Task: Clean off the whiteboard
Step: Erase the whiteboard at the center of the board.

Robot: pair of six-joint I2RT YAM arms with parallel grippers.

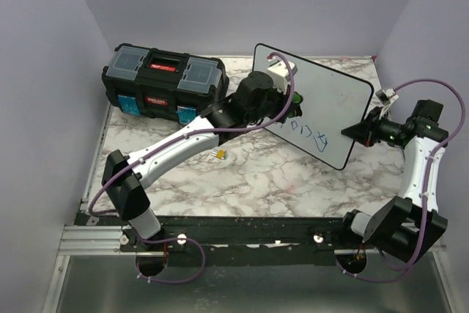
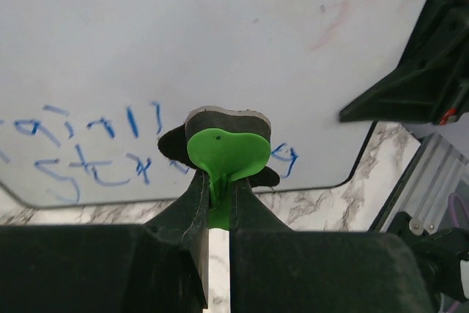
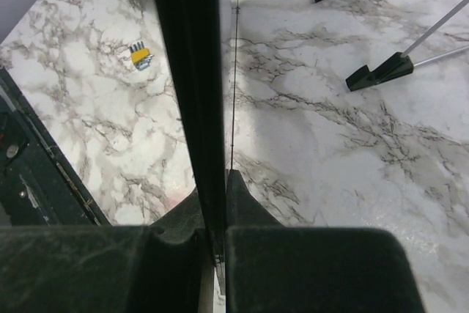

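My left gripper (image 2: 218,181) was clenched on the green grip of an eraser (image 2: 223,144), its dark pad against the face of the whiteboard (image 1: 322,100) near the lower edge. My right gripper (image 3: 220,181) was clamped on the board's thin black rim at its right side. The board stood at a tilt on the table (image 1: 256,181), right of centre.

Most of the face read white, apart from a faint reddish smear (image 2: 330,23) high up. Blue lettering (image 2: 88,148) ran along the lower strip to the left of the pad, with a stroke or two just right of it. I judged the job unfinished, with that whole strip left to wipe. Whether the white part ever carried writing I could not tell.

The pad hid whatever lay under it, and I could not read the letters. From above, my left arm covered the board's left edge. My right wrist saw the board only edge-on, with two black feet (image 3: 381,72) beyond it.
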